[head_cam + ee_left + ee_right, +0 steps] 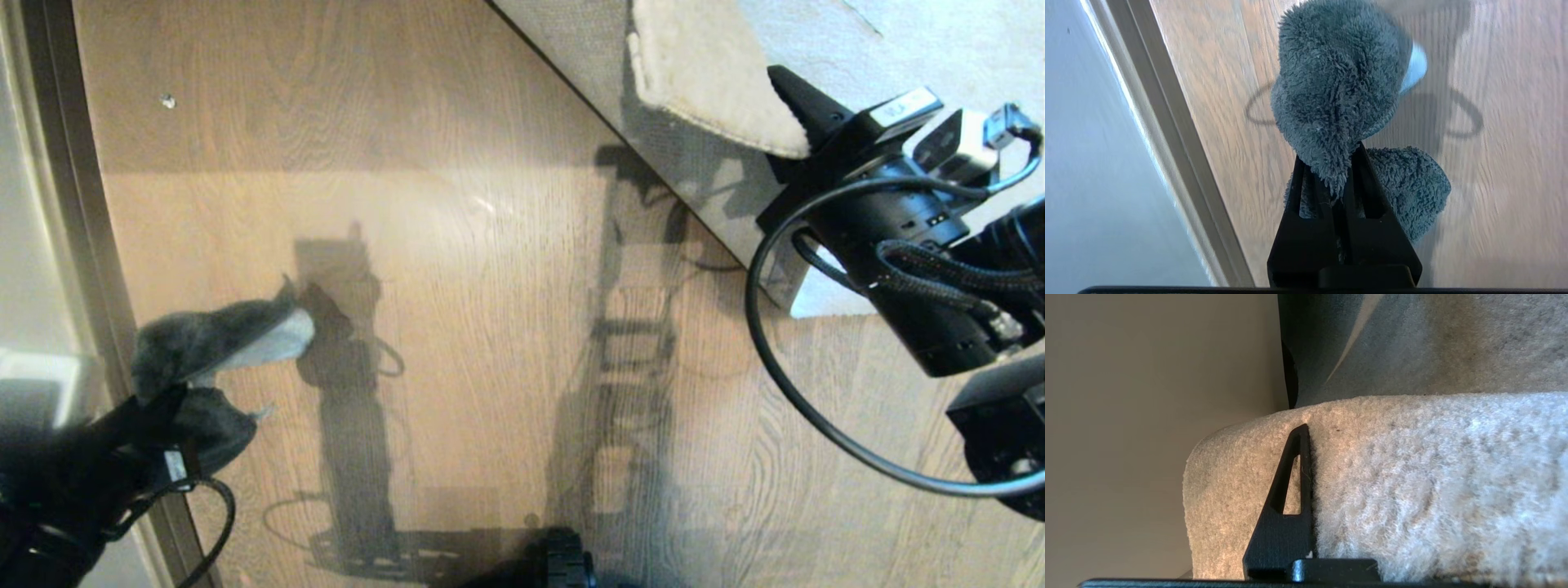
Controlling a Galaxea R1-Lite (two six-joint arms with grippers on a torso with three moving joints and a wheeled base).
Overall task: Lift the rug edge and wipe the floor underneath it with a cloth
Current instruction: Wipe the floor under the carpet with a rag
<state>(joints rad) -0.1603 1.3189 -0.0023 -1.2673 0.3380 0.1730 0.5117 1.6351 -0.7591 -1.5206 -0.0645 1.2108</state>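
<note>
My left gripper (163, 408) hangs at the left, well above the floor (490, 286), and is shut on the fuzzy dark grey cloth (220, 339). In the left wrist view the cloth (1339, 81) bulges out past the fingertips of the left gripper (1329, 157), with a bit of its pale underside showing. At the upper right my right gripper (804, 122) is shut on the rug edge (710, 73) and holds it up off the floor, so the woven backing (588, 57) shows. In the right wrist view the rug edge (1412, 477) covers one finger of the right gripper (1310, 457).
A dark baseboard strip (82, 204) and a pale wall run along the left, close to the left arm. A small pale speck (167, 101) lies on the planks at the far left. Part of my base (563, 563) shows at the bottom edge.
</note>
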